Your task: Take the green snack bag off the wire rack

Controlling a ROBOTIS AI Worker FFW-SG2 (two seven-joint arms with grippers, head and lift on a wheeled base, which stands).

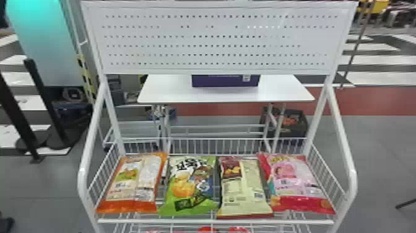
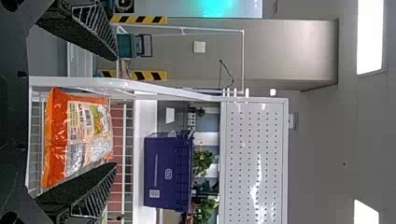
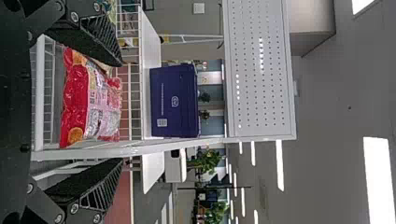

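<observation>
The green snack bag (image 1: 188, 186) lies face up in the wire rack (image 1: 216, 221), second from the left, between an orange bag and a cream one. In the left wrist view my left gripper (image 2: 116, 112) stands open, its fingers wide apart, with the orange bag beyond them. My right gripper (image 3: 123, 112) is open too in the right wrist view, holding nothing, and the pink and red bag lies beyond its fingers.
Beside the green bag are the orange bag and the cream bag, then the pink bag (image 1: 298, 182) at the right end. White side rails flank the rack, a perforated panel (image 1: 216, 40) rises behind, and a table (image 1: 167, 93) bears a purple box.
</observation>
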